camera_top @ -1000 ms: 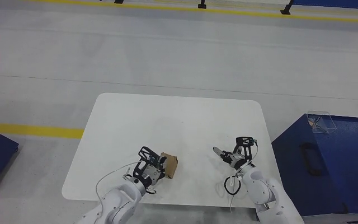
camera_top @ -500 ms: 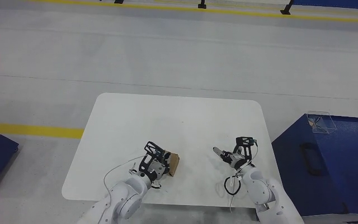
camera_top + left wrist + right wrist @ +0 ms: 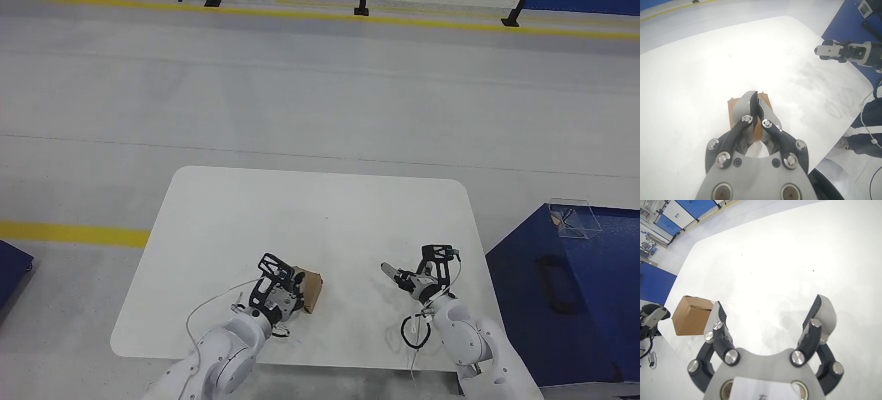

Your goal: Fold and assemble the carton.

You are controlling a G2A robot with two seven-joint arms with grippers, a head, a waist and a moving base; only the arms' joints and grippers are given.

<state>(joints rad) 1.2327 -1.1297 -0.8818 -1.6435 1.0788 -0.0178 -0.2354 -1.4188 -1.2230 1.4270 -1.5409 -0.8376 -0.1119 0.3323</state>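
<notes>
A small brown carton [image 3: 311, 290] stands on the white table [image 3: 320, 210] near its front edge, with its flaps folded in. My left gripper [image 3: 291, 288] is shut, and its tips rest against the carton's side that faces the arm. In the left wrist view the joined fingers [image 3: 745, 106] lie over the carton [image 3: 732, 113]. My right gripper [image 3: 768, 302] hangs open with nothing in it above bare table, well to the right of the carton [image 3: 690, 319]. In the top view the right gripper [image 3: 410, 264] is near the front right of the table.
A blue cabinet [image 3: 570, 290] stands just off the table's right edge with a clear plastic box [image 3: 575, 215] on top. A cable loop [image 3: 412, 330] hangs under the right wrist. The table's back half is bare white surface.
My left gripper has moved a little to the right and nudged the carton along with it. The right arm has kept still.
</notes>
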